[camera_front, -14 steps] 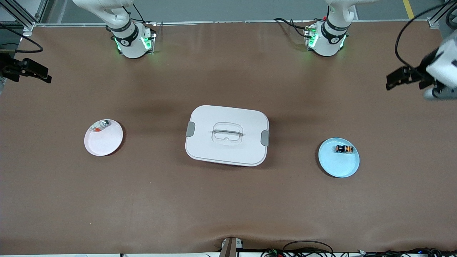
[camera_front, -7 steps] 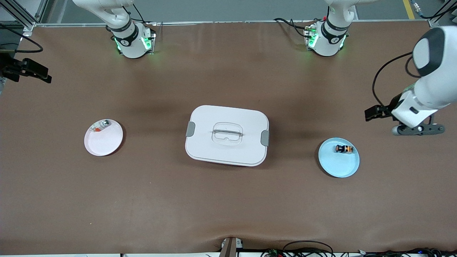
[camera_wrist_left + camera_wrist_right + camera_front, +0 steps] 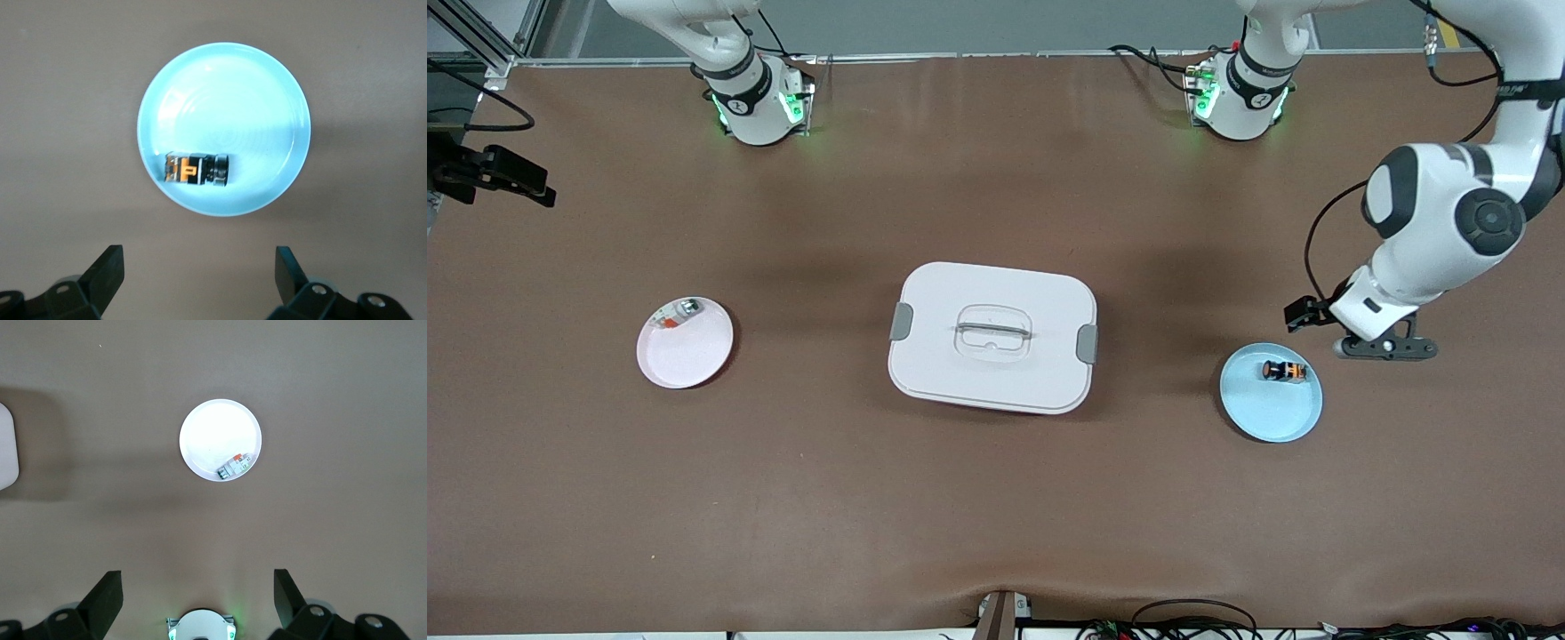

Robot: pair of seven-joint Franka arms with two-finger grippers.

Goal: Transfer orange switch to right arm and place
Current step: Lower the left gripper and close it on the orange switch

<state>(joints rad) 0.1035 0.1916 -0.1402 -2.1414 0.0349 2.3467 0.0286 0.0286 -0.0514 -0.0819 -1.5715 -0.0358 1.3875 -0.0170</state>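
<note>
Front view: found the orange switch (image 3: 1285,371) lying on its side in the blue plate (image 3: 1263,428), close to the rim that faces the robots' bases, with the plate toward the table's (image 3: 996,516) edge at the left arm's end. Saw the left gripper (image 3: 1385,348) hanging over bare table just beside that plate, off its rim on the side of the robots' bases, holding nothing. Noted a closed white box (image 3: 992,338) at the table's middle and a white plate (image 3: 685,364) with a silver-and-red part (image 3: 679,313) toward the edge at the right arm's end.

Left wrist view: showed both fingers spread wide and empty, with the switch not between them. Placed the switch clear of the fingertips, well apart from them and below, its long axis running roughly along the line from one finger to the other.

Judged the step in hand as the approach for the pick. Would do it well by bringing the gripper over the switch first, then turning the wrist so the fingers close across the narrow body and not end to end (a small round thing that could roll or skid on the smooth plate). Should descend straight, stop short of the plate, and close gently.

Right wrist view: showed the right gripper (image 3: 198,587) equally wide and empty, waiting high over the table above the white plate.
</note>
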